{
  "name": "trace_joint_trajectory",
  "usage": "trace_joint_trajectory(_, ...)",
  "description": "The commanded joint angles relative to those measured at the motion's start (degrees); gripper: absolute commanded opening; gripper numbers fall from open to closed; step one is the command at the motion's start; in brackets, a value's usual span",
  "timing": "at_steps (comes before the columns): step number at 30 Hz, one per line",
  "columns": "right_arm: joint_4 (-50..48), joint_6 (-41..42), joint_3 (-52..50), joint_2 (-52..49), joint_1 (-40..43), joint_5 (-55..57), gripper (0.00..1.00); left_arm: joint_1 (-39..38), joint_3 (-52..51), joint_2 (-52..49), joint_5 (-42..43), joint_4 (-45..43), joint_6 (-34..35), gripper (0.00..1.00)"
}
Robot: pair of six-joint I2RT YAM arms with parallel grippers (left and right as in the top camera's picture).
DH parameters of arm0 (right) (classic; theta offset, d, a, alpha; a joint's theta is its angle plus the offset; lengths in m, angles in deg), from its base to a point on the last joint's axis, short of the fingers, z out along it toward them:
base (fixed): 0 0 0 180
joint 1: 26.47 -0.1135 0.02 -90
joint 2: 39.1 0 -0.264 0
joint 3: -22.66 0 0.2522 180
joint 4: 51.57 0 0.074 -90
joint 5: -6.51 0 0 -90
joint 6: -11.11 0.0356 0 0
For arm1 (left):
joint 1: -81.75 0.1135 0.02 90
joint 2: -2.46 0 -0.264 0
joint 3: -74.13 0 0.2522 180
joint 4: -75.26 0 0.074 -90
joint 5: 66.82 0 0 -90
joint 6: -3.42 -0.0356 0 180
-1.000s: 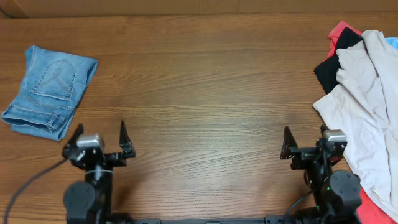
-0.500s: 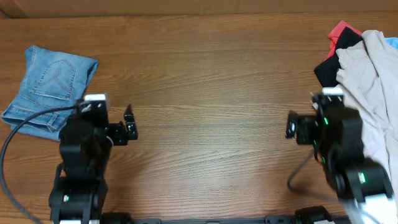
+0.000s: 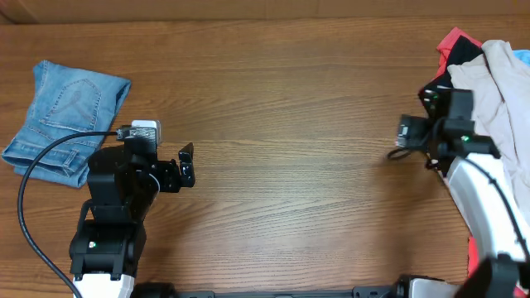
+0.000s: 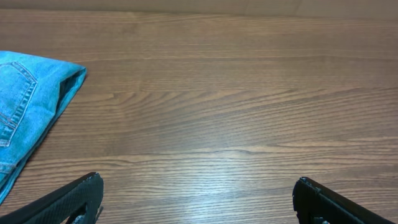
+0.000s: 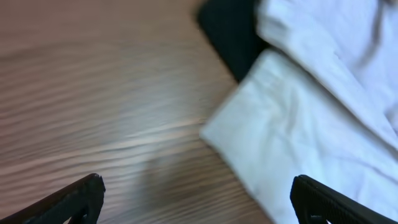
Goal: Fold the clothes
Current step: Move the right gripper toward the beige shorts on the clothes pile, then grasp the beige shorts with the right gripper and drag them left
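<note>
Found the beige shorts [image 3: 497,74] heaped at the right edge of the overhead frame, stretched top to bottom, over a black garment [image 5: 230,31] and a red garment [image 3: 454,40]. Saw the right gripper [image 5: 196,202] just left of them, jaws wide apart, empty. Placed the left gripper [image 3: 186,163], equally spread and empty, well apart at lower left near the folded jeans [image 3: 66,116]. Spotted no containers.

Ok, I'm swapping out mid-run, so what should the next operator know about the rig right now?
Left gripper: open, empty, over bare table just right of the jeans.
Right gripper: open, empty, at the left edge of the beige shorts.
Done: jeans lie folded at the table's left end.
Left: beige shorts, heaped over a black piece, a red piece and a light blue piece at the right end, all unfolded. Shorts look the likely next pick.
</note>
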Motion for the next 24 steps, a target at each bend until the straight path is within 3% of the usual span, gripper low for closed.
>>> trace_joint_trajectory(1,-0.61,-0.44,1.60,-5.84,4.13,-2.84,1.00,-0.31,1.60,-0.20,1.07,-0.13,1.01,1.00)
trace_joint_trajectory(18,-10.34,-0.39,1.57,-20.15,6.95,-2.84,0.98,-0.31,1.60,-0.20,1.09,-0.09,1.03,1.00)
trace_joint_trajectory(21,-11.15,-0.42,1.53,-20.81,6.95,-2.78,0.88,-0.31,1.60,-0.20,1.09,-0.13,1.03,1.00)
trace_joint_trajectory(24,-12.35,-0.20,1.51,-20.81,7.02,-2.32,0.64,-0.31,1.60,-0.20,1.09,-0.11,1.03,1.00)
